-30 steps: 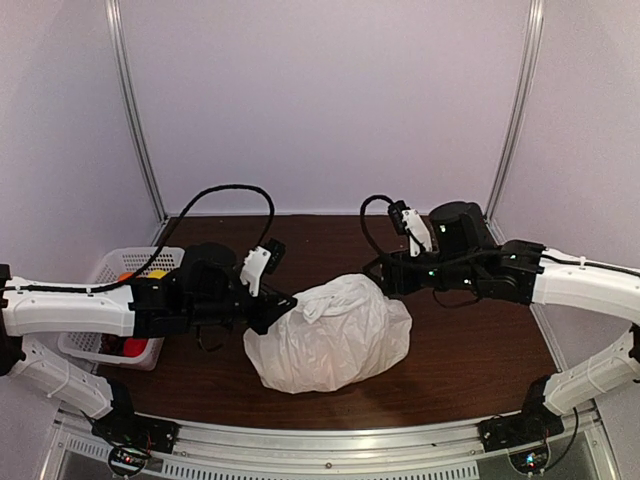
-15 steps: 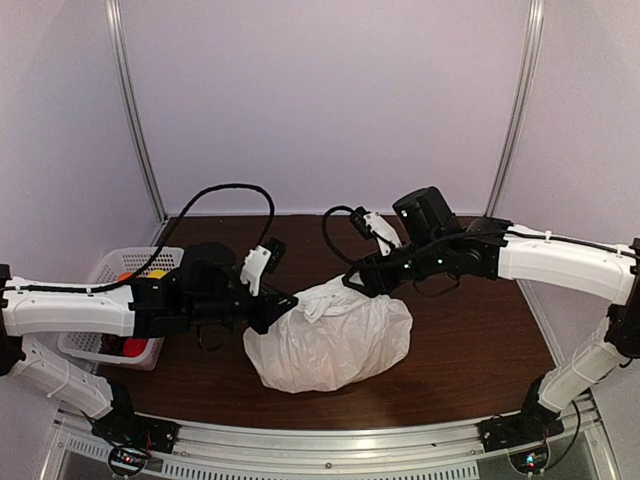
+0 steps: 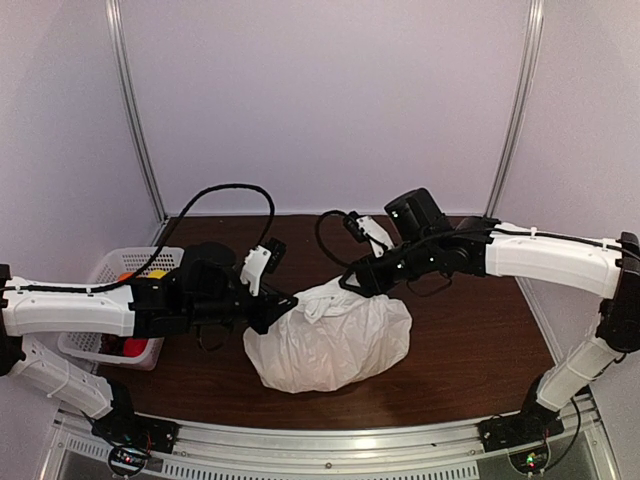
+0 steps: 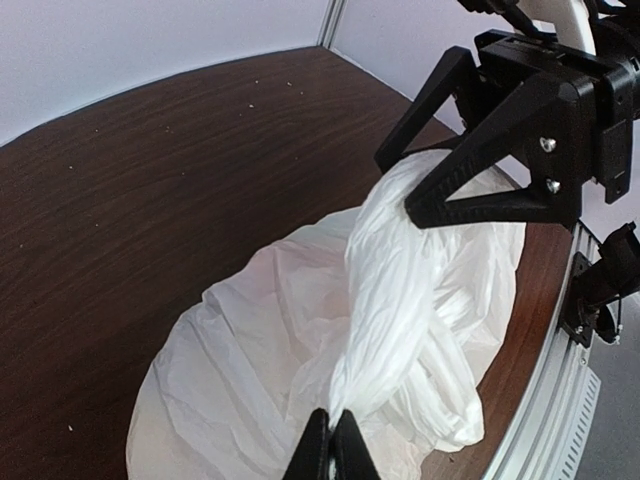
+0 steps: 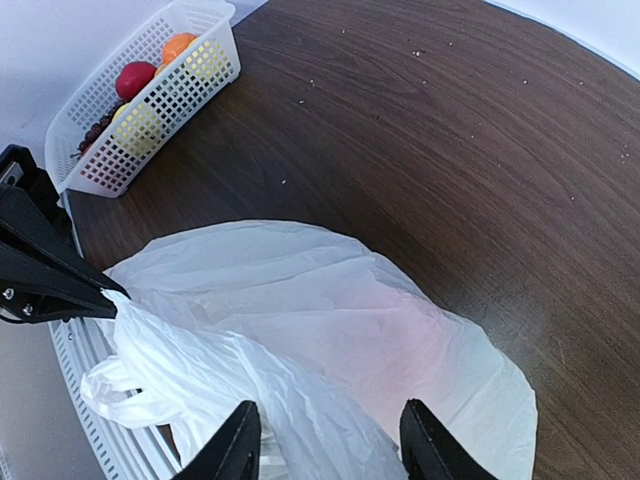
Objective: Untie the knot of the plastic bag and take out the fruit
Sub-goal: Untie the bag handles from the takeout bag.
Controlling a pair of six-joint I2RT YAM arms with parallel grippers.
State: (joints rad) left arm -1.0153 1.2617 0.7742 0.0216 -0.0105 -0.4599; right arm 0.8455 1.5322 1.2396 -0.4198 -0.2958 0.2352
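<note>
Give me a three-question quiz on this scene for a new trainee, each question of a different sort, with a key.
1. True or false: the left gripper is shut on a twisted strand of the plastic bag.
2. Where does the white basket stand? A) on the left arm's side of the bag B) on the right arm's side C) on top of the bag
3. Fill in: the right gripper, above the bag, is ___ (open or shut).
Key: 1 true; 2 A; 3 open.
</note>
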